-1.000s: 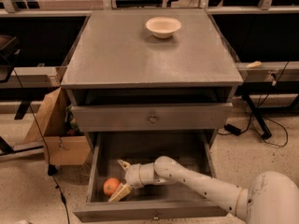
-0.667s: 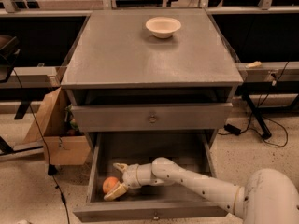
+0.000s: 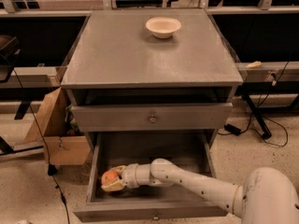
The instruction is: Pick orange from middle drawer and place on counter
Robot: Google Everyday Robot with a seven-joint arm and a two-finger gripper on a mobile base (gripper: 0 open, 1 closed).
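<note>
The orange (image 3: 110, 177) lies at the front left of the open middle drawer (image 3: 149, 154), a wide grey box pulled out below a shut drawer front. My gripper (image 3: 112, 179) reaches in from the right along the drawer floor, and its cream fingers (image 3: 112, 187) sit around the orange, one above and one below it. The orange rests low in the drawer. The counter (image 3: 140, 55) is the wide grey cabinet top above.
A cream bowl (image 3: 163, 26) stands at the back of the counter. The shut drawer front with a brass knob (image 3: 152, 119) overhangs the open drawer. A cardboard box (image 3: 58, 134) stands left of the cabinet. Cables and a stand lie on the floor at the right.
My gripper has slid further left inside the drawer and its fingers have come around the orange. The orange has moved a little toward the back of the drawer.
</note>
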